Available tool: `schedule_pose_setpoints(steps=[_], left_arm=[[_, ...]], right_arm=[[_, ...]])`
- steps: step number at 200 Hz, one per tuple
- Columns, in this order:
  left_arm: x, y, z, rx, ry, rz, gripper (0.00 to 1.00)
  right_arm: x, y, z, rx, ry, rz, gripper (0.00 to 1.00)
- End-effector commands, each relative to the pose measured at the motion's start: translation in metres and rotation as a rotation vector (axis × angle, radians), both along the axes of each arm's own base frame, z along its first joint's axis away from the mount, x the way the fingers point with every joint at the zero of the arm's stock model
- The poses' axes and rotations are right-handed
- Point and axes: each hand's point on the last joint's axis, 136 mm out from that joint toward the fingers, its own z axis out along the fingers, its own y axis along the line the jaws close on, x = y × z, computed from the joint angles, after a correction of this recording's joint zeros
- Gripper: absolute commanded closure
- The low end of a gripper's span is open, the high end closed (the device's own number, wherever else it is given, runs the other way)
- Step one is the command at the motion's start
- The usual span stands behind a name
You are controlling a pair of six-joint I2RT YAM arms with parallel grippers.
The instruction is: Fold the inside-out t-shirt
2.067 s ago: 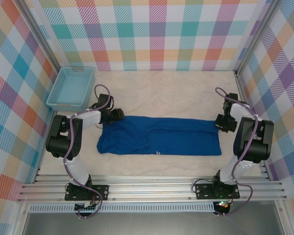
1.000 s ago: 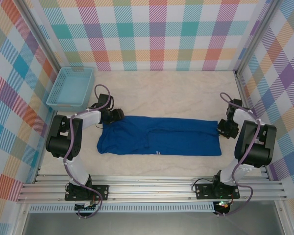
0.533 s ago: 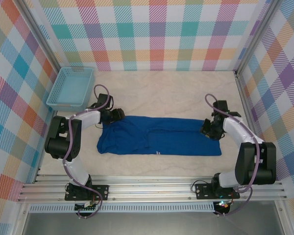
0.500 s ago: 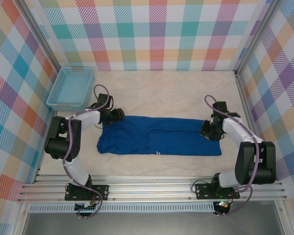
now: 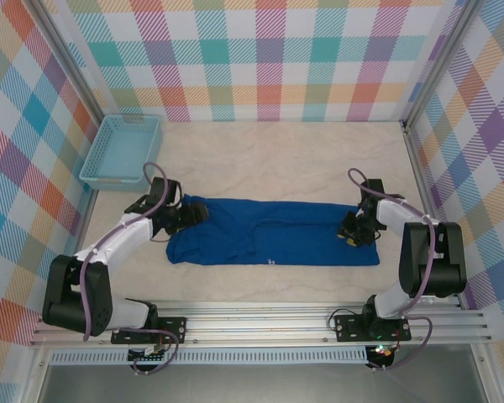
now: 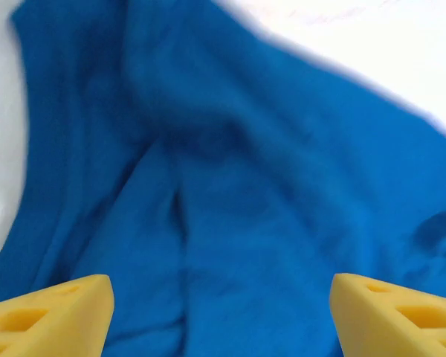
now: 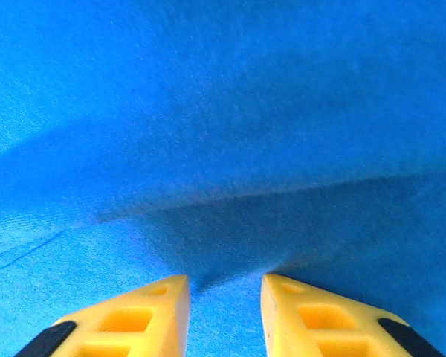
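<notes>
On the table (image 5: 277, 159), the t-shirt (image 5: 273, 231) lies flat as a long blue band stretching left to right, roughly midway between the near edge and the back wall. Its left end is wider and rumpled, with loose creases; its right end is squarer and smoother. A small light mark sits at its near edge, about the middle. The left gripper (image 5: 193, 214) rests over the far left corner of the cloth. In the left wrist view, this gripper (image 6: 223, 312) has its yellow fingers (image 6: 52, 309) set wide apart, with wrinkled blue cloth (image 6: 230, 186) below and between them and nothing held. The right gripper (image 5: 350, 231) is low over the right end of the band. In the right wrist view, its fingers (image 7: 134, 320) stand close together, leaving a narrow gap at the gripper (image 7: 224, 282), and a raised fold of the cloth (image 7: 208, 111) runs toward that gap. Whether the fold is pinched cannot be told. A light blue basket (image 5: 120, 149) stands at the far left corner, well apart from the cloth.
</notes>
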Motion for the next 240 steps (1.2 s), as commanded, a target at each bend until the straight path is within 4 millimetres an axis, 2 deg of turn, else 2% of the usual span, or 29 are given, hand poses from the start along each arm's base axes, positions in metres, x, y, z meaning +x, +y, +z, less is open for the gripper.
schedule_pose_setpoints(steps=[1, 22, 36, 53, 80, 106, 124, 150, 168, 187, 240], left_arm=[[-0.027, 0.024, -0.019, 0.125, 0.098, 0.052, 0.24], [-0.026, 0.016, -0.031, 0.088, 0.141, 0.044, 0.24], [-0.032, 0.008, -0.038, 0.060, 0.185, 0.027, 0.26], [-0.040, 0.005, -0.034, 0.079, 0.179, 0.009, 0.26], [-0.027, 0.019, 0.002, 0.137, 0.033, 0.055, 0.21], [-0.009, 0.030, 0.007, 0.132, 0.006, 0.088, 0.12], [0.004, 0.035, -0.002, 0.144, 0.028, 0.083, 0.04], [0.024, 0.028, -0.017, 0.156, 0.069, 0.016, 0.00], [0.033, 0.017, -0.020, 0.136, 0.060, -0.032, 0.00], [0.034, 0.011, -0.027, 0.172, 0.077, -0.074, 0.00], [0.021, 0.005, -0.057, 0.238, 0.169, -0.116, 0.00]], right_arm=[[0.012, 0.005, -0.004, 0.014, -0.017, 0.034, 0.68], [0.019, -0.004, -0.015, -0.045, 0.020, 0.059, 0.68], [0.027, -0.015, -0.018, -0.112, 0.031, 0.079, 0.68], [0.038, -0.016, -0.013, -0.121, 0.007, 0.104, 0.68], [0.049, 0.003, 0.009, -0.084, -0.098, 0.183, 0.65], [0.051, 0.038, 0.036, -0.074, -0.243, 0.323, 0.56], [0.051, 0.066, 0.050, -0.040, -0.320, 0.400, 0.52], [0.052, 0.087, 0.051, 0.007, -0.324, 0.437, 0.51], [0.052, 0.093, 0.046, 0.023, -0.307, 0.446, 0.51], [0.052, 0.095, 0.045, 0.031, -0.306, 0.450, 0.51], [0.051, 0.096, 0.042, 0.038, -0.305, 0.448, 0.51]])
